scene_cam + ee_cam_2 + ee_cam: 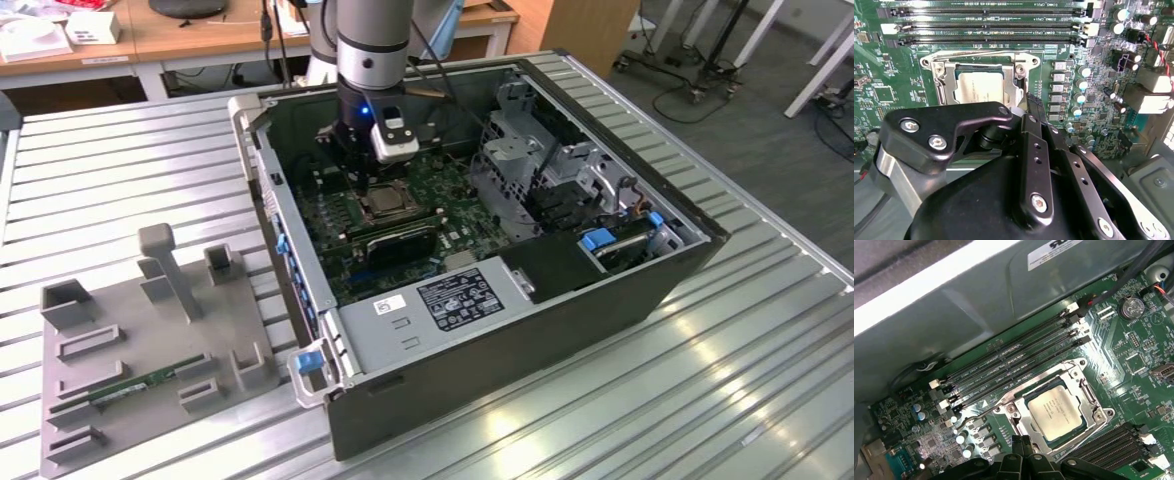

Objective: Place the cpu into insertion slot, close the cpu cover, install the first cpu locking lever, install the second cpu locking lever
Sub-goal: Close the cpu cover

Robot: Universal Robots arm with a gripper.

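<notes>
Arm: the arm reaches straight down into an open computer case that lies on its side on a slatted metal desk.
Pincer: the pincer hangs just above the green circuit board, at the edge of the insertion slot. Its fingers are drawn together with nothing between them. In the second wrist view the tip sits at the slot's rim, on the side away from the memory slots.
Cpu: the cpu lies flat in the insertion slot with its silvery face up. It is square to the rim.
Cpu cover: the cpu cover is folded down. Its metal frame lies around the cpu and the chip's face shows through the cut-out.
Levers: a thin wire lever runs along the side of the slot next to the memory slots. A second wire part follows the adjoining side. I cannot tell whether either is hooked down.
Memory slots: long, dark and parallel, they lie just beside the insertion slot, between it and the case wall.
Beside the case: a grey tray with upright posts stands on the desk at the exterior view's left, well apart from the pincer. A green memory stick lies in it.
</notes>
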